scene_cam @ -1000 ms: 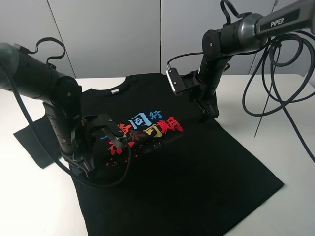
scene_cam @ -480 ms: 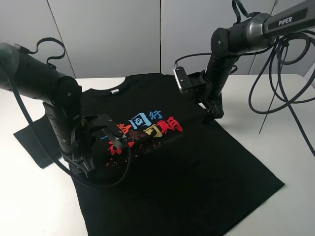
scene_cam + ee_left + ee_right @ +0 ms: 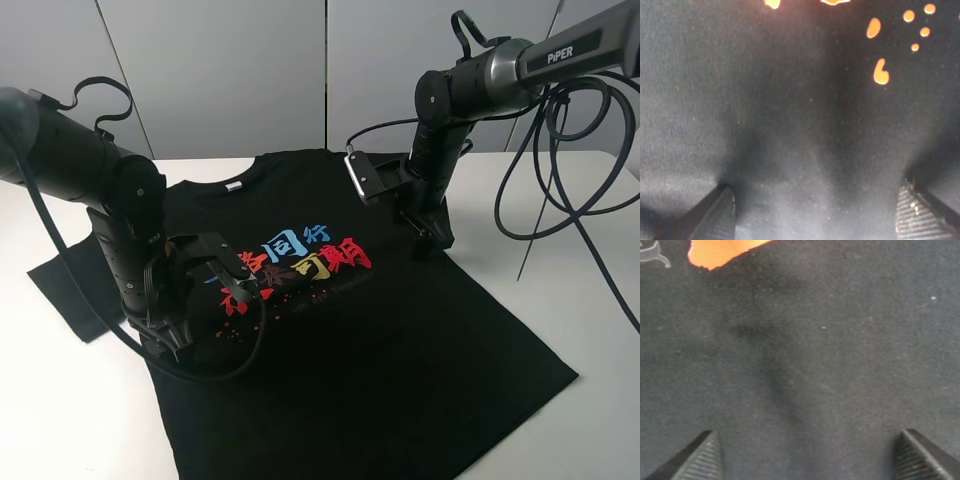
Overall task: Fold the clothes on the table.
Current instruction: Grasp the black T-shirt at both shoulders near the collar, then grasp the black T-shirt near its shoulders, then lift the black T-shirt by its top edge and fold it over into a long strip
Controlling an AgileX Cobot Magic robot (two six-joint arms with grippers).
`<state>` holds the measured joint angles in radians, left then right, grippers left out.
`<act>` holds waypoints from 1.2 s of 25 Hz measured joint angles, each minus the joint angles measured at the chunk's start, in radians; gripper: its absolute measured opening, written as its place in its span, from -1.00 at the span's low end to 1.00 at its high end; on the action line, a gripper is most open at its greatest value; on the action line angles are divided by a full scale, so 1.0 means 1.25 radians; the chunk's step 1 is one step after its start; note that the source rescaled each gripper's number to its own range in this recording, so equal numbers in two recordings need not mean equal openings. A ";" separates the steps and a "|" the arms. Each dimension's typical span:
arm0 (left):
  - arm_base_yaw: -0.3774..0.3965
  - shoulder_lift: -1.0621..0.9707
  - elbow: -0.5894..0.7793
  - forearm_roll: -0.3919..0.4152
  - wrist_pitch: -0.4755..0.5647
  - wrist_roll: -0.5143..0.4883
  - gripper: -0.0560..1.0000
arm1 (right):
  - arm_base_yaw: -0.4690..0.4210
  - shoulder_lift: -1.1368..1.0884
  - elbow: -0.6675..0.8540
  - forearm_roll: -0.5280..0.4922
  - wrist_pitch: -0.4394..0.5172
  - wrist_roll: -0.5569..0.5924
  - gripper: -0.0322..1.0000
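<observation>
Just now my right gripper [image 3: 433, 239] has shifted slightly and settled on the black T-shirt [image 3: 400, 340], beyond the right end of its print [image 3: 300, 260], jaws wide over flat cloth. My left gripper [image 3: 170, 343], below the print's left end, stays wide. The shirt lies spread on the desk [image 3: 590, 290], so I judge no fold has begun.

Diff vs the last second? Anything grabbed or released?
Only the right arm moved. It swung slightly toward the right of the exterior view, then came back left. The right gripper stayed low on the black T-shirt beside the print, jaws apart, nothing grasped or released. The left gripper, the shirt's lay and the table are unchanged.
</observation>
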<state>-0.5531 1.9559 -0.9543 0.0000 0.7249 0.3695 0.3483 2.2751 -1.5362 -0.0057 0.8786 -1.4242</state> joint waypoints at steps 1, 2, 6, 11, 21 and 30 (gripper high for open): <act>0.000 0.000 0.000 0.000 0.000 0.000 0.74 | 0.000 0.000 0.000 0.000 0.006 0.000 0.44; 0.000 0.000 0.000 0.000 0.000 0.000 0.74 | 0.000 0.001 0.000 0.000 0.013 0.000 0.33; 0.000 0.001 0.000 0.000 0.000 0.000 0.74 | 0.000 0.002 0.002 0.005 0.035 0.000 -0.08; 0.000 0.001 0.000 0.000 0.000 0.000 0.74 | 0.000 0.002 0.003 0.000 0.032 0.002 -0.35; 0.000 0.001 0.000 0.000 0.000 0.000 0.74 | 0.002 0.002 0.001 -0.002 -0.015 0.012 0.32; 0.000 0.001 0.000 0.000 0.000 0.000 0.74 | 0.013 -0.001 0.000 0.012 -0.028 -0.030 0.40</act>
<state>-0.5531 1.9574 -0.9543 0.0000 0.7249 0.3695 0.3649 2.2738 -1.5363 0.0092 0.8436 -1.4622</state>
